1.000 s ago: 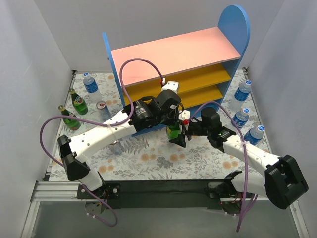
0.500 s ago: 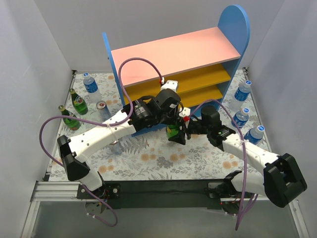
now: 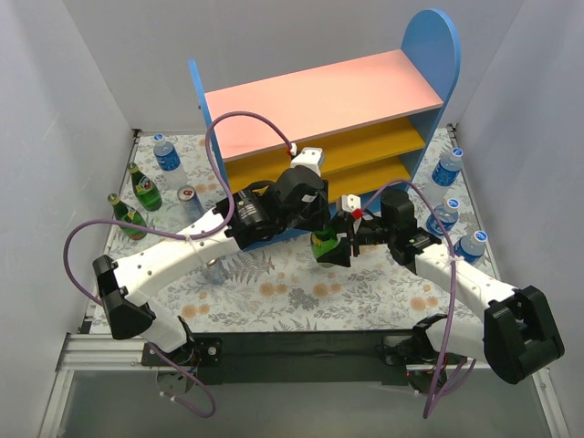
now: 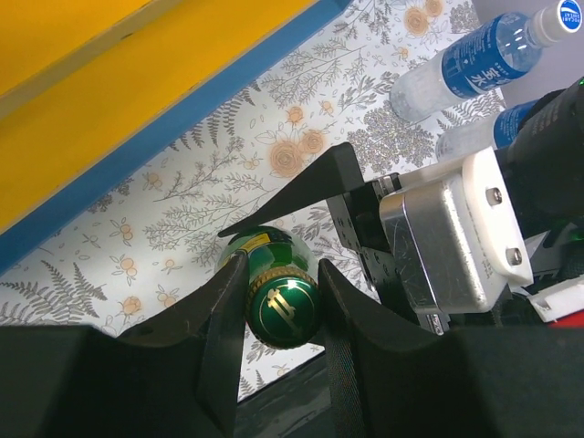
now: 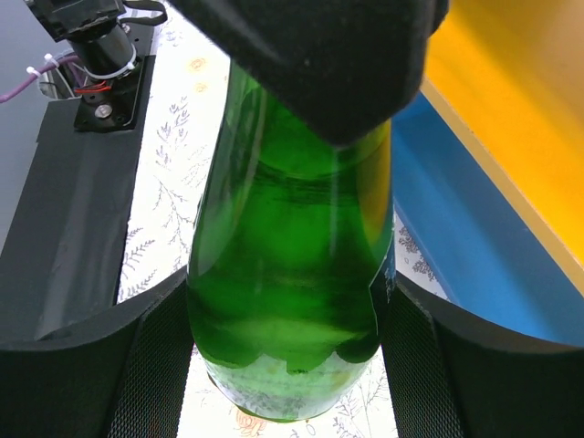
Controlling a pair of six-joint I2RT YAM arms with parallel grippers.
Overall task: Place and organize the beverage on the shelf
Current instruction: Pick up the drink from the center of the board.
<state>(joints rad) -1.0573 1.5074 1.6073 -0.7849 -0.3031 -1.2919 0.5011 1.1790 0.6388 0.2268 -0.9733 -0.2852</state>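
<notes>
Before the shelf (image 3: 319, 96), the green bottle (image 3: 320, 243) points cap-up, left hand (image 4: 281, 272) pinching cap, right hand (image 5: 287, 306) clasping body.

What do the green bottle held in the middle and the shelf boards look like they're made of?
Green bottle: looks like glass. It is glossy and see-through, with sharp reflections. Its cap looks like metal, green with a gold print.
Shelf: flat painted board, possibly wood or similar. The pink top and the orange-yellow lower boards are matte, with no glare. What lies under the paint cannot be told.
</notes>
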